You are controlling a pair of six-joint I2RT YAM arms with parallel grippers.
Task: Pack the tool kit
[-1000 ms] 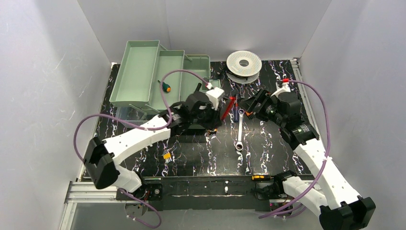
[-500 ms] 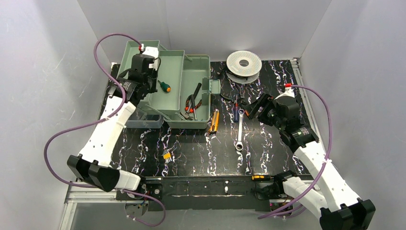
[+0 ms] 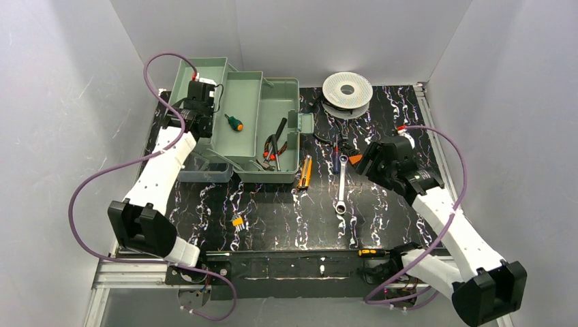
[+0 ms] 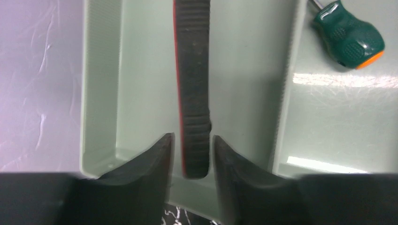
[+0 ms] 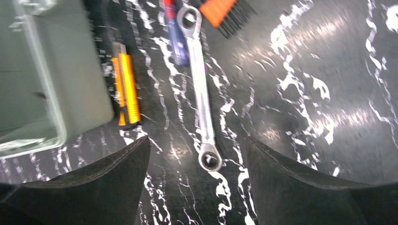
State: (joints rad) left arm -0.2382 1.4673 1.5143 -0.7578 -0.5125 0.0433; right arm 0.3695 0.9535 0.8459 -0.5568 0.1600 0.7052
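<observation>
The pale green toolbox (image 3: 292, 87) stands open at the back left with its trays (image 3: 178, 102) folded out. My left gripper (image 3: 204, 122) hangs over the leftmost tray (image 4: 141, 70). Its jaws stand narrowly apart around a black and red tool handle (image 4: 193, 93), with a thin gap on each side. A green screwdriver (image 4: 349, 35) lies in the tray beside it. Pliers (image 3: 275, 144) lie in the base. My right gripper (image 5: 197, 154) is open and empty above a silver wrench (image 5: 202, 93) on the table.
A yellow utility knife (image 5: 126, 89), a blue screwdriver (image 5: 176, 37) and an orange hex key set (image 5: 225, 11) lie near the wrench. The clear lid (image 3: 204, 170) lies beside the box. A white wire spool (image 3: 347, 87) stands at the back. A small yellow part (image 3: 238, 221) lies near the front.
My left gripper went from the table's middle, by the red tool, to the leftmost tray. My right gripper moved a little nearer, over the wrench.
</observation>
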